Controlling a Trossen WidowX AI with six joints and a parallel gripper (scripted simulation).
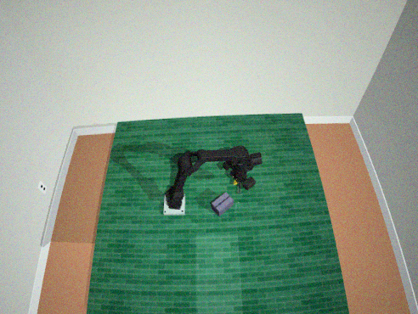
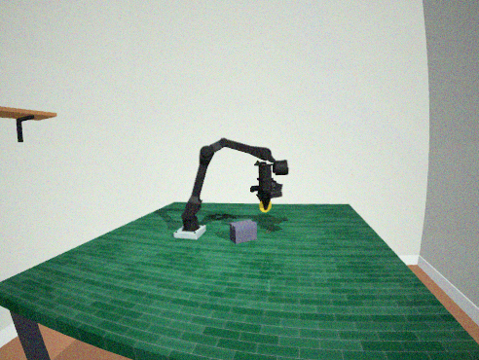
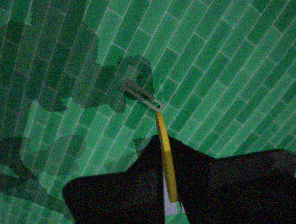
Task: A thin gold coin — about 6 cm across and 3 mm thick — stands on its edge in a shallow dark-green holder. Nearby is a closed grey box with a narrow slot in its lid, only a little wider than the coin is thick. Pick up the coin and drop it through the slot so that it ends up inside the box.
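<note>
The gold coin (image 1: 235,182) (image 2: 265,210) (image 3: 165,150) is pinched between the fingertips of my gripper (image 1: 236,180) (image 2: 265,203). It is seen edge-on in the wrist view, and its rim shows around the fingers in the exterior view. The gripper is shut on it and holds it above the table. The narrow holder (image 1: 239,189) (image 3: 143,96) lies on the table below, without the coin. The grey-purple box (image 1: 222,204) (image 2: 243,232) stands closed, with a dark slot line along its lid. A sliver of it shows between the fingers in the wrist view. Its inside is hidden.
The green table (image 1: 272,255) (image 2: 292,292) carries the arm's white base plate (image 1: 174,211) (image 2: 190,234), left of the box. The box stands between that base and the holder. The arm's shadow falls across the table around the holder.
</note>
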